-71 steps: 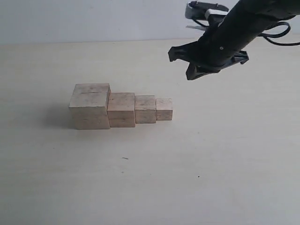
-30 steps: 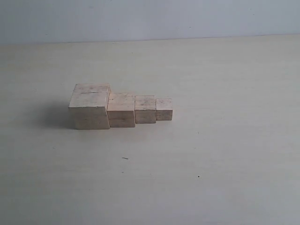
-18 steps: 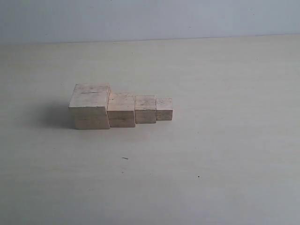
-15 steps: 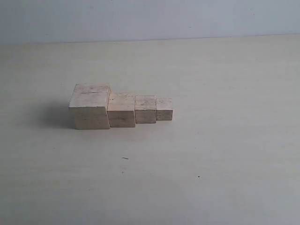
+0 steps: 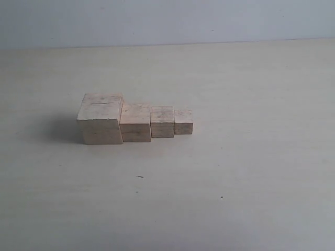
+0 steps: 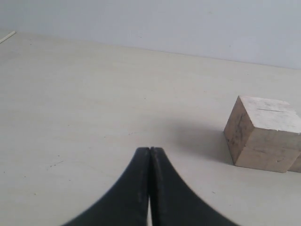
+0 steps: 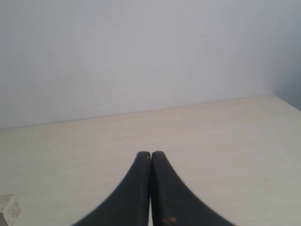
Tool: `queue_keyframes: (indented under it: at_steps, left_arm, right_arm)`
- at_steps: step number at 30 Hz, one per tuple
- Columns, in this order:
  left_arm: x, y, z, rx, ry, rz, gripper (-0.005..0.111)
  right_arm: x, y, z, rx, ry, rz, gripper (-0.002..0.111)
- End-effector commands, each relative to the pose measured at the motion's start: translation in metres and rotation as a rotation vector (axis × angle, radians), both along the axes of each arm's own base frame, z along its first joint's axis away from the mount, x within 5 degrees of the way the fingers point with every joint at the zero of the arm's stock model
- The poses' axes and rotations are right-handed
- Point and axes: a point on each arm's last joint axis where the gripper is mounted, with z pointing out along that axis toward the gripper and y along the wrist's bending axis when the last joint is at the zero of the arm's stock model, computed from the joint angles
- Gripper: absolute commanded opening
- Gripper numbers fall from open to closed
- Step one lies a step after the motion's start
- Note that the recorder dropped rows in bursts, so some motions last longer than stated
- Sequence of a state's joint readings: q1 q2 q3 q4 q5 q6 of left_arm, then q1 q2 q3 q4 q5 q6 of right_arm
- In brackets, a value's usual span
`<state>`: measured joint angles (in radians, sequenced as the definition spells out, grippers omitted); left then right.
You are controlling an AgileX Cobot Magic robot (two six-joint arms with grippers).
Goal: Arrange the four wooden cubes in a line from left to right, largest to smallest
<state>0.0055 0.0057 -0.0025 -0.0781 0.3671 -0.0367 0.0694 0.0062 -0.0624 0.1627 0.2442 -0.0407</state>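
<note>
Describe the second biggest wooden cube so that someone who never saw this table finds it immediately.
On the pale table, a row of four wooden cubes steps down in size from left to right in the exterior view. Your cube is second from the left, beside the largest cube. It is lower than that neighbour but taller than the third cube.
</note>
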Motion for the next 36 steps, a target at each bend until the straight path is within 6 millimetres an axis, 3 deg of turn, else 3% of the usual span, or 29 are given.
queue_keyframes:
  at_steps: [1,8,36]
  left_arm:
    - [0.000,-0.001,0.000,-0.008,-0.012,-0.007,0.000]
    - [0.000,-0.001,0.000,-0.008,-0.012,-0.007,0.000]
    - [0.000,-0.001,0.000,-0.008,-0.012,-0.007,0.000]
  right_arm:
    - [0.000,0.000,0.000,-0.006,-0.009,-0.006,0.000]
    - [0.002,0.000,-0.020,-0.012,0.044,-0.007,0.000]
    - [0.000,-0.001,-0.030,-0.055,0.152,-0.001,0.000]
